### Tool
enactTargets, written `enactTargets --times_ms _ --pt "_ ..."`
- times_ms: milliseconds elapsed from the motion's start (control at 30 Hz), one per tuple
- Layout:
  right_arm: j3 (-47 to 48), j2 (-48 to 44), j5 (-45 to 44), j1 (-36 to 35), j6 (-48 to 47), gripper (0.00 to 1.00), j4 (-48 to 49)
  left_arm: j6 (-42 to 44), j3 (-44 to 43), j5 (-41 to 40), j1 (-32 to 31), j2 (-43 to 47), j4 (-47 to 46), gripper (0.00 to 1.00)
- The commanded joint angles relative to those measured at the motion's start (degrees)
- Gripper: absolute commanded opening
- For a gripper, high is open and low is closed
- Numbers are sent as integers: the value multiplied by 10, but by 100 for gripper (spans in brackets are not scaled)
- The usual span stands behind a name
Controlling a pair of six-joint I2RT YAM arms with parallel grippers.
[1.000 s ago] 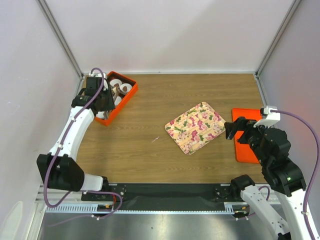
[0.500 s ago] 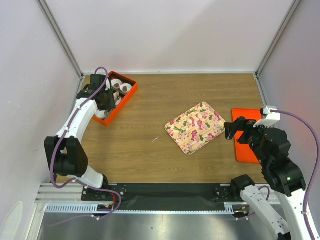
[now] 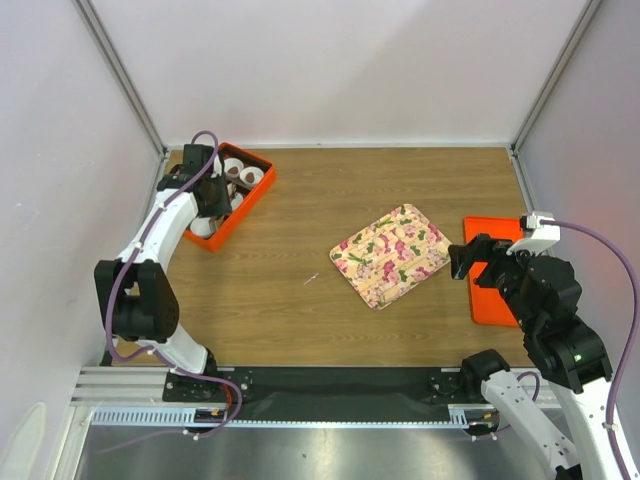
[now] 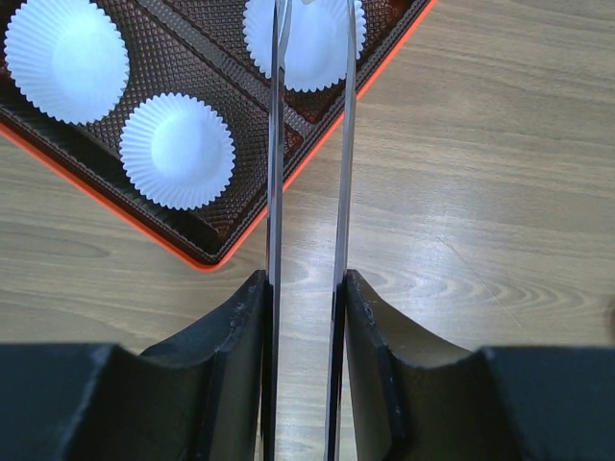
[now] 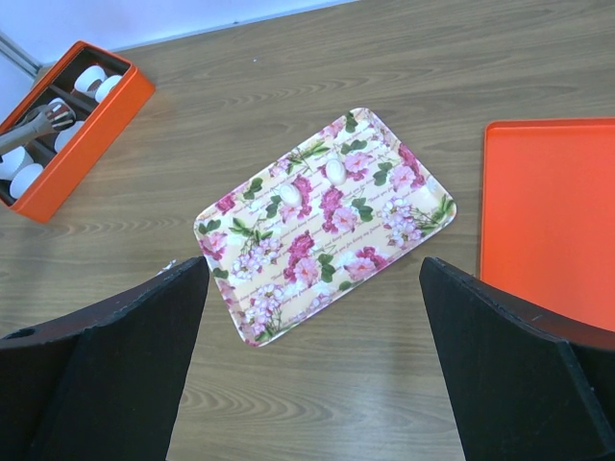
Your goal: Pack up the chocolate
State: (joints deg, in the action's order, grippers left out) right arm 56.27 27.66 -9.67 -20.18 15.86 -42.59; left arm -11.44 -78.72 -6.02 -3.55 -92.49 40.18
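Tongs over the cup box, my other claw idle

My left claw point(image 4: 306, 280) is clenched on thin metal tongs point(image 4: 278, 144). Their blades reach over the corner of the orange box point(image 4: 207, 261), across one of three white cups point(image 4: 177, 151). The flowered tray point(image 5: 317, 226) lies mid-counter point(image 4: 480, 192). My right claw point(image 5: 309, 288) hangs released, jaws wide, above the left edge of the flat orange tray point(image 5: 548, 211), beside the flowered one. I cannot make out the chocolate in any view.
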Motion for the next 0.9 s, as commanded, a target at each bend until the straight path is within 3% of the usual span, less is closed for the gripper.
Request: enactTargets --times_ms 0,867 --pt "10 -2 -5 0 -9 100 13 12 -18 -12 6 8 -13 39" --pt "15 -14 -3 -1 0 100 0 19 24 -15 5 44 -11 44"
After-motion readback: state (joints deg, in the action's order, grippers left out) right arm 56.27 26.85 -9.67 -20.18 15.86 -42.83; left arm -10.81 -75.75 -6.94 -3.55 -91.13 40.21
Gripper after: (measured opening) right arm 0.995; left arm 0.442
